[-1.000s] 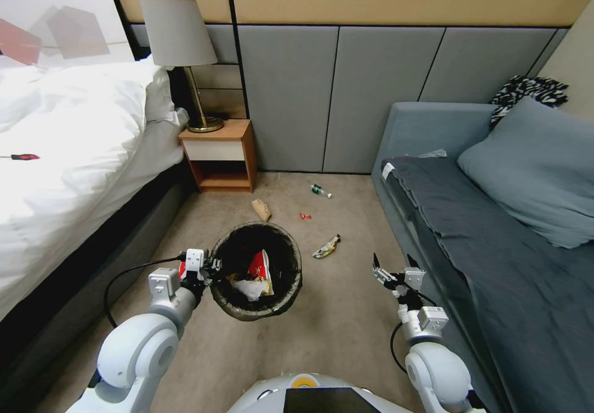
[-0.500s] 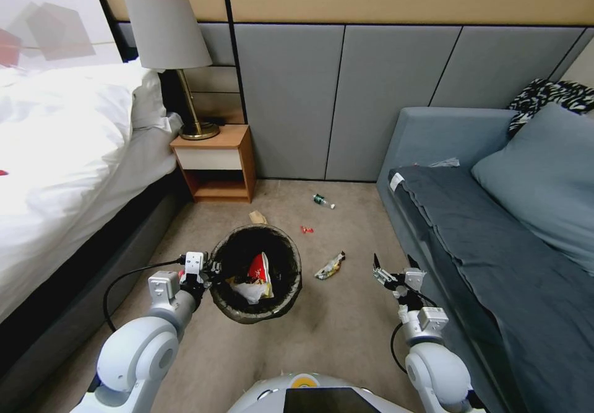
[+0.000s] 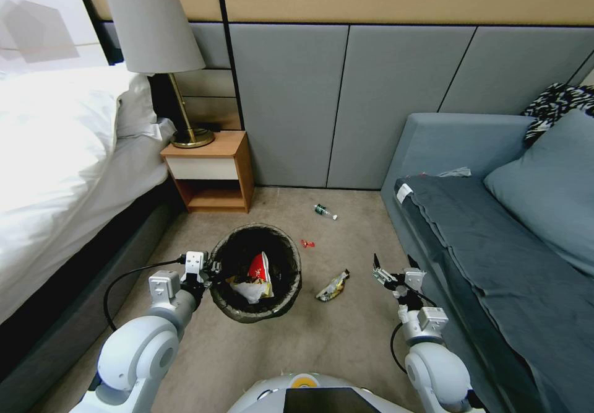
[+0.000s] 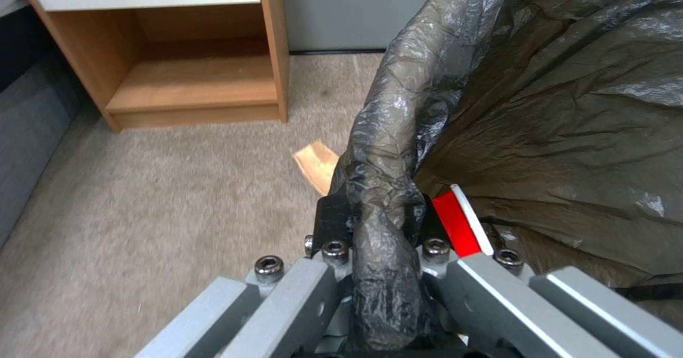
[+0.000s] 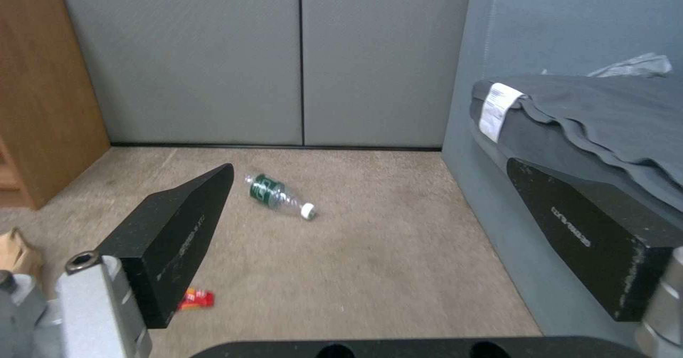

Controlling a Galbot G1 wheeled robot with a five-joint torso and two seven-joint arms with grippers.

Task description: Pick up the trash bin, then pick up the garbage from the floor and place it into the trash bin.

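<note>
The trash bin (image 3: pixel 294 258), lined with a dark bag, hangs just above the floor (image 3: pixel 346 345). My left gripper (image 3: pixel 208 269) is shut on its rim; the left wrist view shows the gripper (image 4: pixel 379 216) pinching the folded bag of the bin (image 4: pixel 569 107). A red-and-white packet (image 3: pixel 258 267) and white tissue (image 3: pixel 249 290) lie inside. On the carpet lie a shiny wrapper (image 3: pixel 333 285), a small red packet (image 3: pixel 307 244) and a green bottle (image 3: pixel 325 212). My right gripper (image 3: pixel 394 265) hovers open and empty by the sofa; past it (image 5: pixel 370 166) lie the bottle (image 5: pixel 277 195) and red packet (image 5: pixel 196 298).
A wooden nightstand (image 3: pixel 210 171) with a lamp (image 3: pixel 154 35) stands at the wall left of the litter. The bed (image 3: pixel 55 171) bounds the left, the grey sofa (image 3: pixel 495 233) the right. A brown paper bag (image 4: pixel 317 163) lies behind the bin.
The whole picture has shifted: the camera moved forward, so the litter and wall are nearer. Both arms hold the same pose; the bin stays gripped.
</note>
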